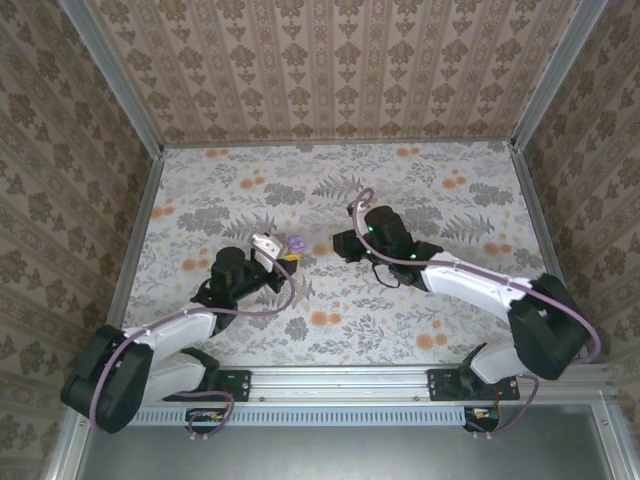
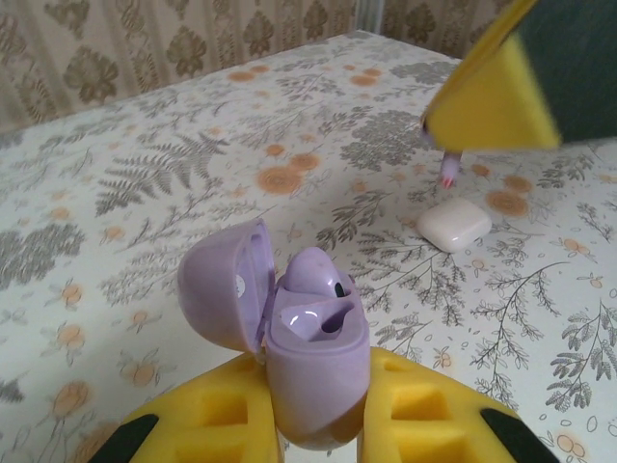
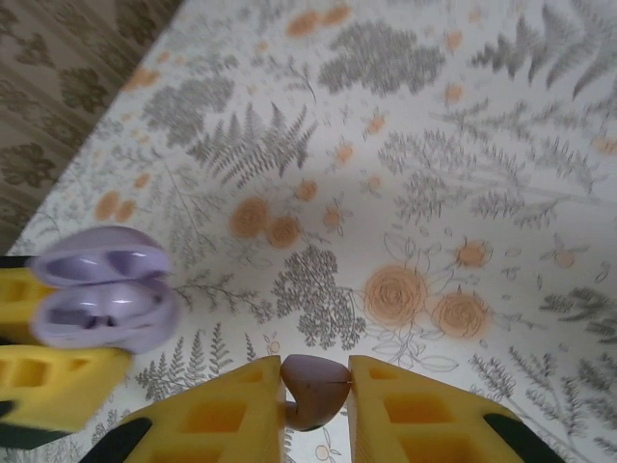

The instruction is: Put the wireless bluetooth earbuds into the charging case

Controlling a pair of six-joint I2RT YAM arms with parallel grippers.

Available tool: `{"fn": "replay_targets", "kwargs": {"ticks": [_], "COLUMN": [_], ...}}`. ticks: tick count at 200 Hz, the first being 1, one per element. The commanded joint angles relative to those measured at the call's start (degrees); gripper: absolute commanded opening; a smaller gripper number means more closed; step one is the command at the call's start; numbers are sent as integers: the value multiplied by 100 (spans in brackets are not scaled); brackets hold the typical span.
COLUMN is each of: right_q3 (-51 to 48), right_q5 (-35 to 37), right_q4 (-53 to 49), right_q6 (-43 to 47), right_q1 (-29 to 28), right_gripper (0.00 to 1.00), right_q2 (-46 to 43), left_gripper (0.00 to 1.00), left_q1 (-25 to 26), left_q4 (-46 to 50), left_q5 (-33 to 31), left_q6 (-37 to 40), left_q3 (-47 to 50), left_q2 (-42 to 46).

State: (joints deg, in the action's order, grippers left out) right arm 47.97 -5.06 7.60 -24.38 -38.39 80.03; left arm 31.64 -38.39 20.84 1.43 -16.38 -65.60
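Right claw [image 3: 315, 378] is clamped on earbud [image 3: 310, 394], which could be jammed if case [image 2: 316, 338] in left claw [image 2: 318, 420] is approached askew.

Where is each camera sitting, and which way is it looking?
Top: above and behind the arms, looking down at the table; shows both arms, left end effector and right end effector.
Left wrist: on the left wrist, looking forward at the open case between its own left fingers.
Right wrist: on the right wrist, looking down across the table at the earbud its right fingers pinch.
Shared: both wrist views show the case.
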Motion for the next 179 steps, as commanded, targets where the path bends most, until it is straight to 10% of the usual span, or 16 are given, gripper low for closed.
{"fn": "replay_targets", "kwargs": {"ticks": [1, 73, 179], "right_q3": [-255, -439, -518], "right_q5": [180, 904, 1007], "right_q4": [318, -408, -233], "right_q6": [450, 1185, 1407], "right_q1": [-17, -512, -899], "right_gripper": [22, 22, 22], "right_q2": [-671, -1695, -1599], "left_gripper": [2, 2, 2], "left_q1": [239, 694, 1137], "left_q4": [-865, -2837, -2894], "left_q5": [90, 382, 343], "left_q6": [661, 671, 1192], "left_q3": [-130, -321, -427], "left_q2": [-320, -1657, -1693]}}
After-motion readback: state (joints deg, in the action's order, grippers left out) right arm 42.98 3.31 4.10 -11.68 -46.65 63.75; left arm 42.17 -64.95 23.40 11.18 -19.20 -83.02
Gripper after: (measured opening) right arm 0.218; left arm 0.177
